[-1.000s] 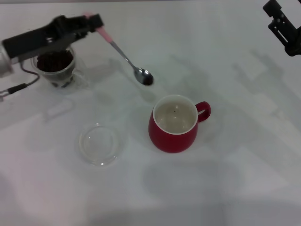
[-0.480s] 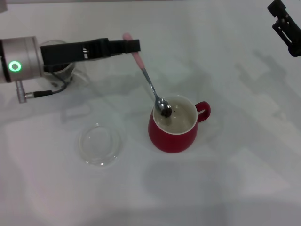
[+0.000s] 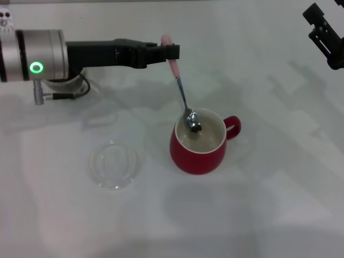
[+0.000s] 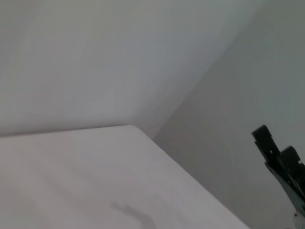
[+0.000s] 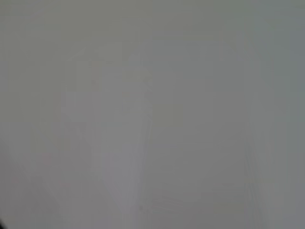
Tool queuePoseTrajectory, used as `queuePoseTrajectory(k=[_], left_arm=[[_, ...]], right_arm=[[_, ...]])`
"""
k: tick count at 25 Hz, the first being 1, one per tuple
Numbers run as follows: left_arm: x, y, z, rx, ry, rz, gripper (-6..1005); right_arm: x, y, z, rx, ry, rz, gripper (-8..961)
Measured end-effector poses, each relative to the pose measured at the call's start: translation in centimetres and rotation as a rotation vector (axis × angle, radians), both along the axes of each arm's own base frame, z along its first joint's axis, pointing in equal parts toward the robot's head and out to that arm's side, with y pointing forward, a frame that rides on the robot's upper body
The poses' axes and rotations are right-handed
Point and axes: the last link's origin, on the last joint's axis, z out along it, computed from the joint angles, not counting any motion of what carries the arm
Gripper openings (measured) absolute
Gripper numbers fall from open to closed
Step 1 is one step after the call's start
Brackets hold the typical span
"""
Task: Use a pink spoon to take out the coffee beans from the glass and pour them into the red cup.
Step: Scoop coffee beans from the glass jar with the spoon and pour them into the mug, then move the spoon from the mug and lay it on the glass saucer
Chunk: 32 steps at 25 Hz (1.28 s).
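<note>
My left gripper (image 3: 171, 52) reaches in from the left and is shut on the pale pink handle of the pink spoon (image 3: 183, 94). The spoon hangs steeply, and its silver bowl sits inside the mouth of the red cup (image 3: 199, 153). A few dark coffee beans (image 3: 195, 127) lie in the spoon's bowl, over the cup's creamy inside. My left arm covers most of the glass, with only a sliver of its clear wall (image 3: 76, 82) showing below the arm. My right gripper (image 3: 324, 33) stays parked at the far right, well away from the cup.
A flat round clear glass dish (image 3: 114, 164) lies on the white table left of the red cup. A black cable (image 3: 64, 95) loops under my left arm. The left wrist view shows the table's far edge and the right arm's black gripper (image 4: 281, 162).
My left arm swung right from the glass, carrying the spoon with beans. The spoon's bowl went from open table to the rim and then into the red cup's mouth, tilting steeper.
</note>
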Motion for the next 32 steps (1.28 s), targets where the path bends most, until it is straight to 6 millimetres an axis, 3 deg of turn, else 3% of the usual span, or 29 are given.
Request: queuePoseTrajectory(k=[11,16,19,21,22,32], left_arm=[[2.2,0.1,0.3,0.022,0.059,-0.148,135],[2.7,0.1,1.5,0.04,0.046,-0.17,134],[2.3,-0.2,3.8,0.065,0.018,-0.153,134],[2.1,-0.2,4.2,0.069,0.012,-0.145,134],[0.6,-0.6,5.7,0.094,-0.014,-0.096,134],[-6.7,-3.8,8.1,0.178,-0.021,0.093,135]], right_arm=[[0.0,0.1,-0.2,-0.006,-0.002,-0.004,708],[0.0,0.1,-0.1,-0.004,-0.001,-0.006,708],[0.0,0.1,-0.1,-0.002,0.0,-0.007,708],[0.0,0.1,0.0,0.002,0.001,-0.006,708],[0.0,0.1,0.0,0.004,0.002,-0.005,708],[0.4,0.6,1.1,0.045,0.069,-0.046,708]])
